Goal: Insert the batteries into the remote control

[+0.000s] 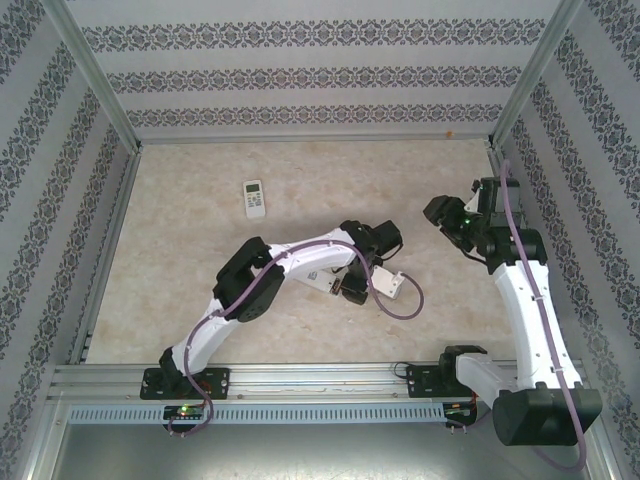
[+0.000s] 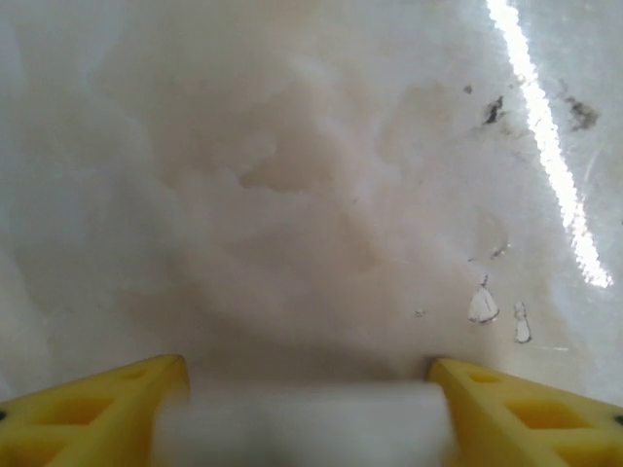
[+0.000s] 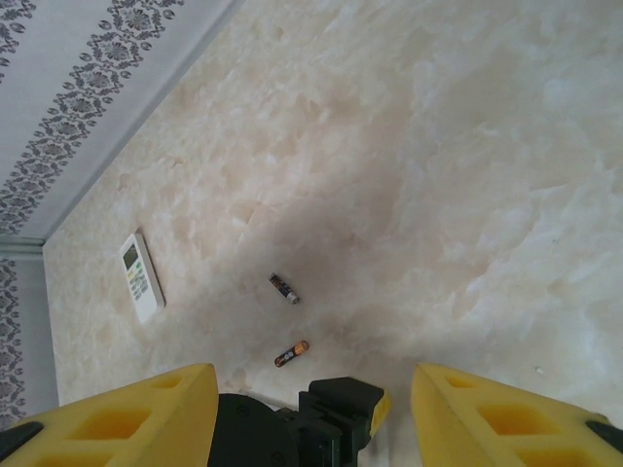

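Observation:
The white remote control (image 1: 255, 197) lies face up at the back left of the table, also seen far left in the right wrist view (image 3: 140, 276). Two slim dark batteries with copper ends lie on the table: one (image 3: 283, 288) nearer the remote, the other (image 3: 292, 352) close to the left arm's black wrist (image 3: 331, 413). My left gripper (image 1: 352, 288) is low at the table's middle. A white flat piece (image 2: 302, 423) spans the gap between its yellow fingers (image 2: 107, 399), reaching both. My right gripper (image 3: 313, 377) hangs high at the right (image 1: 447, 215), open and holding nothing.
Patterned walls with metal posts (image 1: 95, 70) enclose the marble-look table (image 1: 200, 260) on three sides. A purple cable (image 1: 400, 305) loops from the left arm near the white piece (image 1: 387, 284). An aluminium rail (image 1: 300, 378) runs along the near edge.

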`<state>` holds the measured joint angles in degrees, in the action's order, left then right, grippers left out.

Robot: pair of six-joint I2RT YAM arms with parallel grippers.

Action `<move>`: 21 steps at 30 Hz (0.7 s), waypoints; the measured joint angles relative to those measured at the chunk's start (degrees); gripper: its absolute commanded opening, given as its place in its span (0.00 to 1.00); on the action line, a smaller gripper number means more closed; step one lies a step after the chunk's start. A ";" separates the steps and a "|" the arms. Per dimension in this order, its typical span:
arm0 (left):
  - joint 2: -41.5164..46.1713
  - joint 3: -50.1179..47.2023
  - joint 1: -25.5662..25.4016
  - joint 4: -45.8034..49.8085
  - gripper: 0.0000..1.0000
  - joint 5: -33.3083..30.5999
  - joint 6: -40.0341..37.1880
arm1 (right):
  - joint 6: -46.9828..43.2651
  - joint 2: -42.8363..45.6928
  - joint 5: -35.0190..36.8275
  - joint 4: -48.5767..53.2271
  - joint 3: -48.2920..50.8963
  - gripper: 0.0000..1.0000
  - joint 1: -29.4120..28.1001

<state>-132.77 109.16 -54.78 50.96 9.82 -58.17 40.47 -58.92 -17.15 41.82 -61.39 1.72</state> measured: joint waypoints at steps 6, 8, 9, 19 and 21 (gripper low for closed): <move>1.55 0.04 0.04 -0.24 0.97 1.11 2.99 | -6.84 -0.44 1.27 -0.68 0.00 0.66 0.07; 5.51 -2.60 0.46 -2.23 1.00 3.67 5.40 | -11.47 -1.03 1.75 -1.95 0.00 0.70 0.07; 9.33 -5.68 0.81 -4.52 1.00 5.42 7.69 | -14.91 -1.44 1.73 -2.78 0.02 0.71 0.07; 51.76 -37.09 28.24 -38.07 1.00 13.03 63.82 | -59.67 -7.96 -2.14 -6.14 7.78 0.76 -8.02; 53.18 -41.22 32.26 -38.93 1.00 12.61 71.80 | -68.87 -10.12 -2.69 -5.27 10.86 0.85 -13.22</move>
<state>-79.59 67.94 -22.52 12.03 22.44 13.63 -28.40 -69.04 -19.84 36.56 -50.52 -11.51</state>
